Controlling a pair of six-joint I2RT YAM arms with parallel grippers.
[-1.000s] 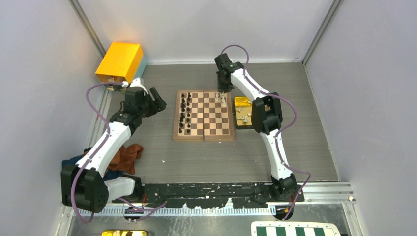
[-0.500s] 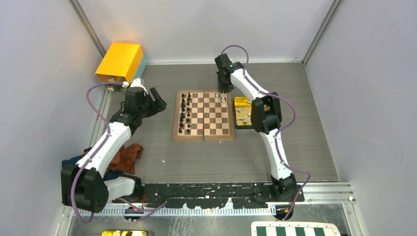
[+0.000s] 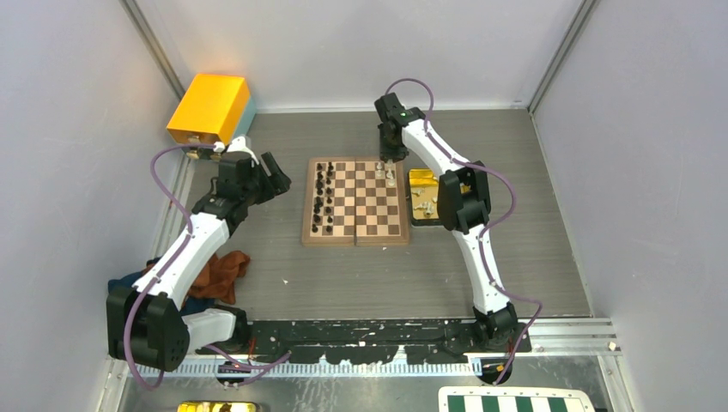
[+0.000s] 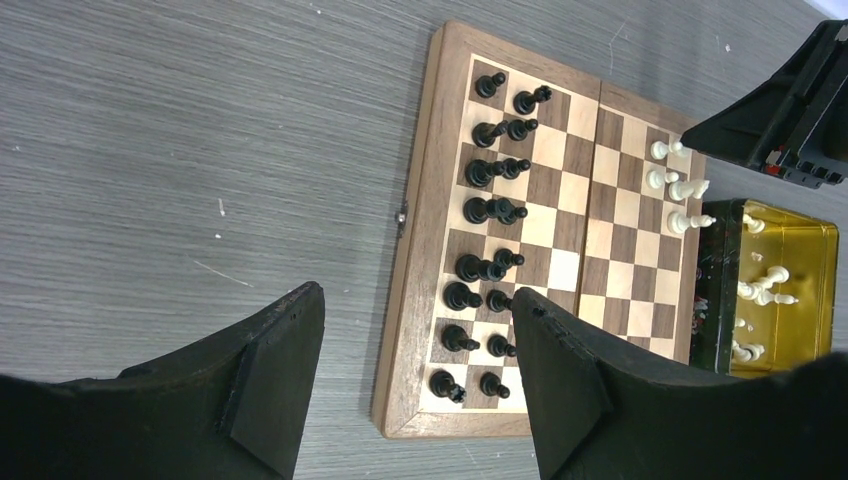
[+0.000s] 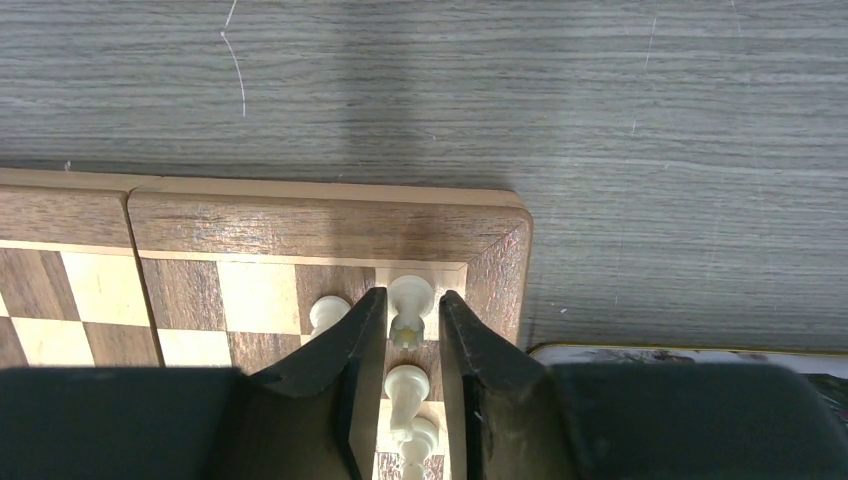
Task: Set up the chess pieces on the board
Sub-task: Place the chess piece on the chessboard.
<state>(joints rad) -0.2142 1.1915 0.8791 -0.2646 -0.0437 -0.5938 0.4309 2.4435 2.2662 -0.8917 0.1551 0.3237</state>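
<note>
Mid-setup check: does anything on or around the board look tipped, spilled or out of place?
Nothing serious. On the board the black pieces form two tidy rows and the four white pieces appear upright. The other white pieces lie jumbled in the gold tray beside it, and a crumpled cloth sits near the left arm's base.

Robot lab test cell, by the look. Boxed in from 9 through 12 to 3 o'clock by plain grey wall panels [image 3: 60, 129] on aluminium posts [image 3: 151, 41]. Left arm [image 3: 193, 245] and right arm [image 3: 481, 249] bolted to a black base plate [image 3: 369, 330] at 6 o'clock, trailing purple cables [image 3: 163, 180] over a grey tabletop [image 3: 360, 283].
</note>
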